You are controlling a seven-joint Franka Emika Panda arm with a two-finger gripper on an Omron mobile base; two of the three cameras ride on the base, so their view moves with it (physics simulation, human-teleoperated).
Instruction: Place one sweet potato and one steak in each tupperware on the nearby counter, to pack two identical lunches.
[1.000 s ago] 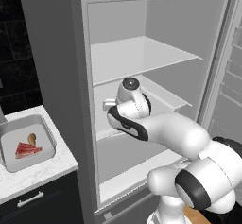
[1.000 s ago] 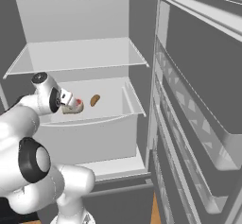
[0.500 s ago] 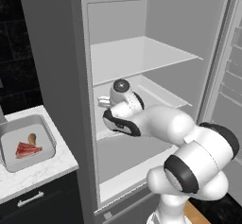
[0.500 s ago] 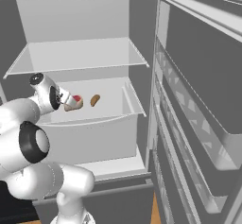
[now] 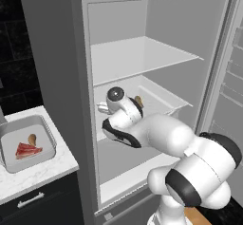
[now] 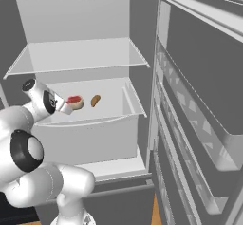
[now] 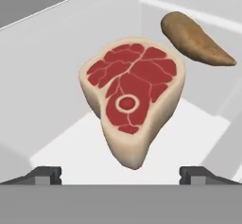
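A raw red steak (image 7: 132,95) with a pale fat edge lies in the white fridge drawer (image 6: 85,129), and a brown sweet potato (image 7: 194,38) lies just beyond it. From the right base view the steak (image 6: 75,102) and sweet potato (image 6: 95,100) sit side by side. My gripper (image 7: 120,176) is open right in front of the steak, with its fingertips (image 7: 45,175) spread wider than the meat and nothing between them. On the marble counter (image 5: 42,172) at left, a grey tupperware (image 5: 47,131) holds another steak (image 5: 24,150) and sweet potato (image 5: 32,138).
The fridge stands open, with a bare shelf (image 6: 80,55) above the drawer and the door's racks (image 6: 199,100) swung out on the right. My gripper (image 6: 65,106) reaches over the drawer's left front corner. Black cabinet fronts (image 5: 33,202) run below the counter.
My hand has swung left and lowered toward the drawer's left end, back off the steak. The jaws stay open, and the steak in the drawer has shifted a little.
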